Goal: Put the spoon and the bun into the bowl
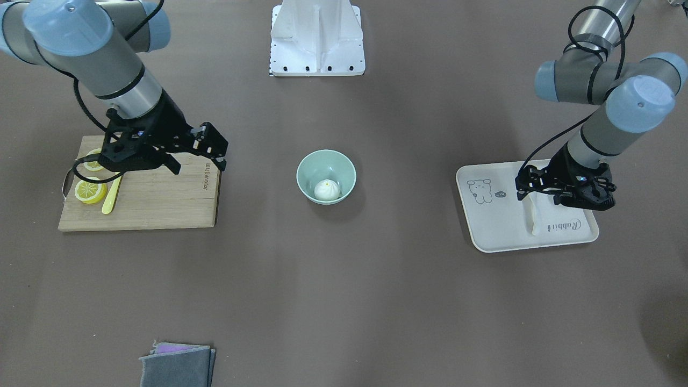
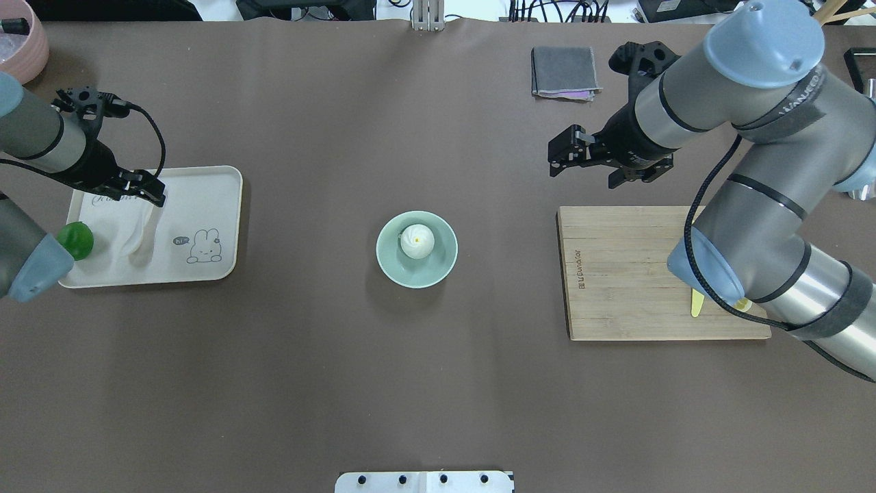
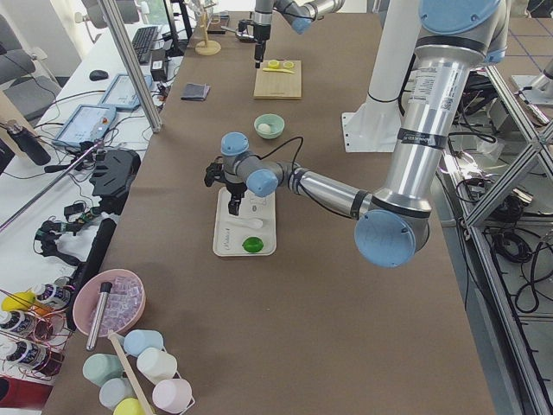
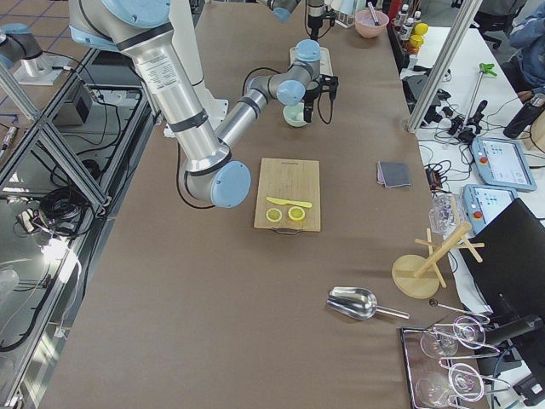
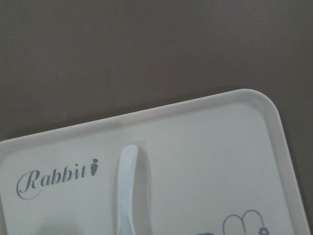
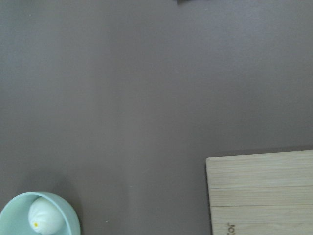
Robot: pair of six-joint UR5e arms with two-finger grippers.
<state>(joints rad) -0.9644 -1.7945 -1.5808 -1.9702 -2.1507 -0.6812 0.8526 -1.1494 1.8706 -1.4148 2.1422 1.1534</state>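
The white bun [image 1: 326, 189] lies inside the mint-green bowl [image 1: 306, 166] at the table's middle; both also show in the overhead view, bun [image 2: 417, 241] and bowl [image 2: 383, 260]. The white spoon [image 1: 534, 220] lies on the cream rabbit tray [image 1: 500, 226], its handle clear in the left wrist view [image 5: 128, 186]. My left gripper [image 2: 144, 192] hovers over the spoon's scoop and looks open and empty. My right gripper [image 2: 558, 159] is open and empty, above bare table between the bowl and the cutting board.
A bamboo cutting board [image 1: 161, 199] holds lemon slices [image 1: 90, 191] and a yellow knife [image 1: 111, 198]. A green round fruit [image 2: 75, 239] sits on the tray's near end. A folded grey cloth [image 2: 563, 70] lies at the far side.
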